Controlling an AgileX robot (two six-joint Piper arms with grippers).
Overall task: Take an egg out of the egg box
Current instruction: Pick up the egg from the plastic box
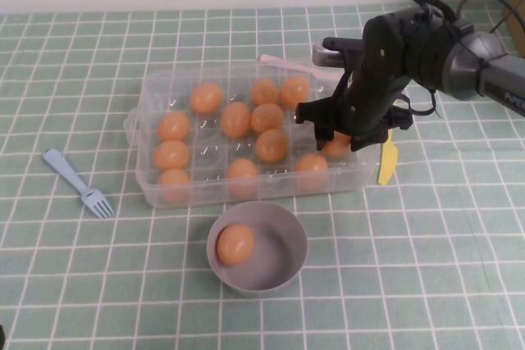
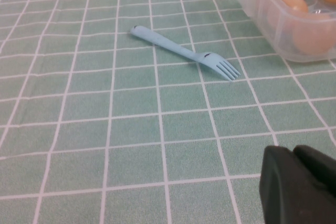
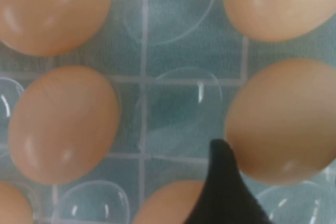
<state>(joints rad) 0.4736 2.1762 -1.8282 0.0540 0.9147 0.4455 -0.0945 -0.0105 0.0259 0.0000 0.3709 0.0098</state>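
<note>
The clear egg box [image 1: 152, 88] lies at the table's middle and holds several orange-tan eggs. My right gripper [image 1: 338, 137] reaches down into the box's right end, open, its jaws on either side of one egg [image 1: 335, 147] that still sits in its cup. In the right wrist view one black finger [image 3: 223, 187] touches the side of that egg [image 3: 283, 121]; the other finger is out of view. My left gripper [image 2: 292, 151] is shut and empty, well above the cloth left of the box, whose corner [image 2: 262, 11] shows in the left wrist view.
A round grey bowl [image 1: 283, 272] with one egg [image 1: 235, 244] in it stands just in front of the box. A light blue fork [image 1: 78, 182] lies left of the box and also shows in the left wrist view [image 2: 184, 53]. A yellow piece [image 1: 387, 165] lies by the box's right end.
</note>
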